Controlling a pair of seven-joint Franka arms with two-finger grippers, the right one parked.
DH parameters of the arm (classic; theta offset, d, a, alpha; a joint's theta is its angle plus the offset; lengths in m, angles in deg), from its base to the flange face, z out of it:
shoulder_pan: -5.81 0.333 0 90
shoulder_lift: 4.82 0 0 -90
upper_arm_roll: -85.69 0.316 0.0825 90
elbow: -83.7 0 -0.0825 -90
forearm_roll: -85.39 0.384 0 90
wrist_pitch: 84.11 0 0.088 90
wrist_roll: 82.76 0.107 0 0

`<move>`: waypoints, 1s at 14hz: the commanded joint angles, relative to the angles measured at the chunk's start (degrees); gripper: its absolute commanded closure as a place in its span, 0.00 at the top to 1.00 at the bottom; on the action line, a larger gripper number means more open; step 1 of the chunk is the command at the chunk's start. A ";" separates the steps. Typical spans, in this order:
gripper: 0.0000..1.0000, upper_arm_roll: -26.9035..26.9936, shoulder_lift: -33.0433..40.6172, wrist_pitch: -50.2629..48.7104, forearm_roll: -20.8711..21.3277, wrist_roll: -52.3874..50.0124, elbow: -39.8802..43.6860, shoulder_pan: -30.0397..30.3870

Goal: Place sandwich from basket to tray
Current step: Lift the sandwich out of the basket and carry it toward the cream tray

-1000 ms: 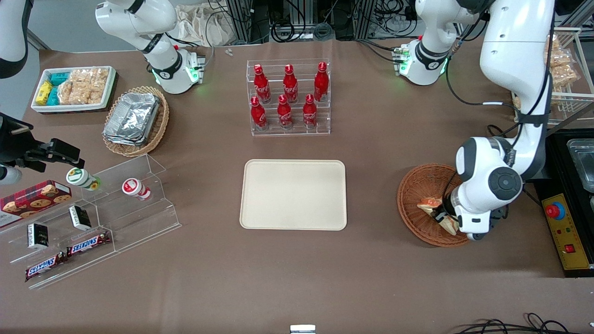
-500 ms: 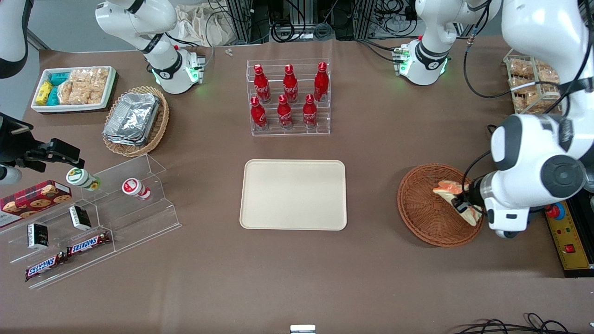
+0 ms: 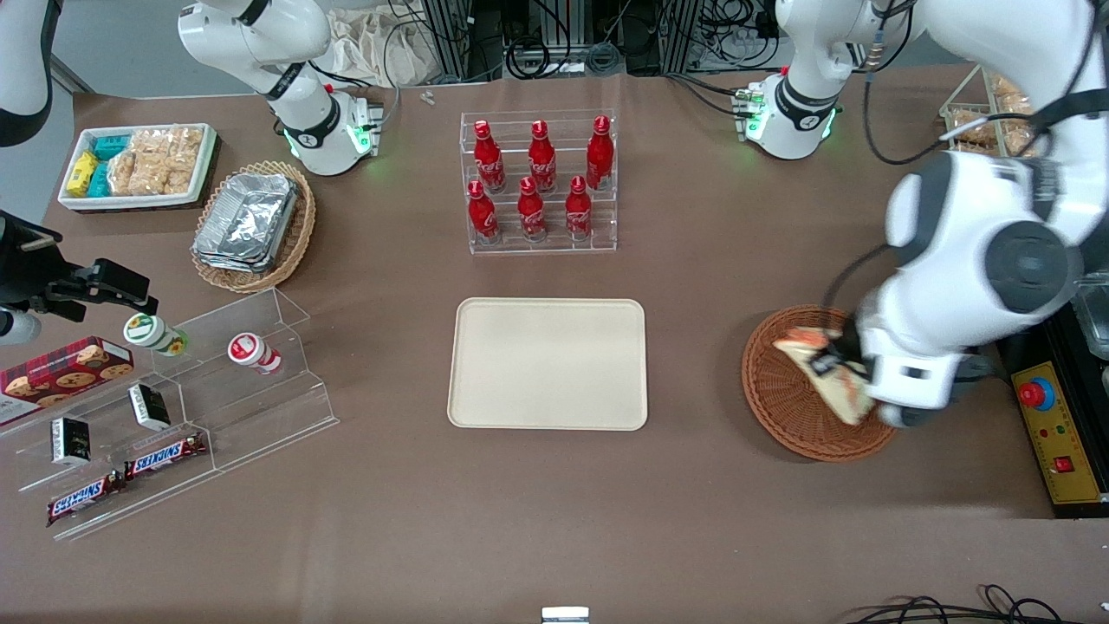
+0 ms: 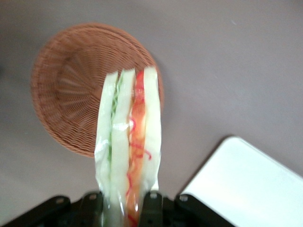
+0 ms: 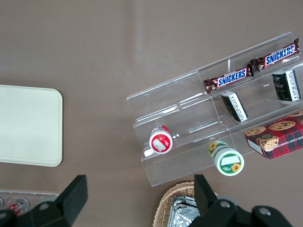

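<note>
**Clear-wrapped sandwich lifted above the basket**

Clear wrap is seen around the sandwich (image 3: 823, 374), which is clamped at its lower end between the two fingers (image 4: 150, 204) of the gripper (image 4: 124, 208). In the wrist view the wedge is held edge-on, so that its layers are shown: pale bread, green filling and orange-red filling. The sandwich is raised clear of the basket (image 3: 784, 394), whose woven bowl is seen below it, well apart from the bread.

In the front view the gripper (image 3: 842, 374) is found at the right of the frame, over the half of the basket toward the working arm's end of the table, with the sandwich tilted across the rim. The basket is set on the brown table (image 3: 554, 520), at middle height in the frame.

The tray (image 3: 548, 364) is placed at the centre of the frame, apart from the basket, and nothing is carried on it. A corner of the tray (image 4: 255, 189) is also caught in the wrist view, near the gripper.

A clear rack of red bottles (image 3: 539, 182) is stood above the tray in the frame, farther from the camera.
</note>
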 commanded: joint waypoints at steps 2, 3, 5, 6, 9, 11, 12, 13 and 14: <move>0.00 -0.18 -2.61 2.92 0.52 0.06 -0.37 -7.26; 0.00 -0.18 -3.49 4.94 0.52 -0.02 -1.33 -9.11; 0.00 -0.18 -4.38 10.20 0.43 -0.02 -5.19 -12.28; 0.00 -0.27 -4.29 14.49 0.17 -0.20 -8.08 -13.60; 0.00 -0.27 -5.34 25.40 -0.10 -0.20 -15.12 -17.81; 0.00 -0.27 -5.43 31.73 -0.01 -0.20 -20.22 -18.79; 0.00 -0.27 -5.43 33.76 -0.01 -0.20 -21.72 -19.49; 0.00 -0.27 -5.87 35.18 -0.01 -0.20 -22.08 -20.46; 0.00 -0.27 -7.09 35.89 -0.01 -0.20 -22.09 -20.99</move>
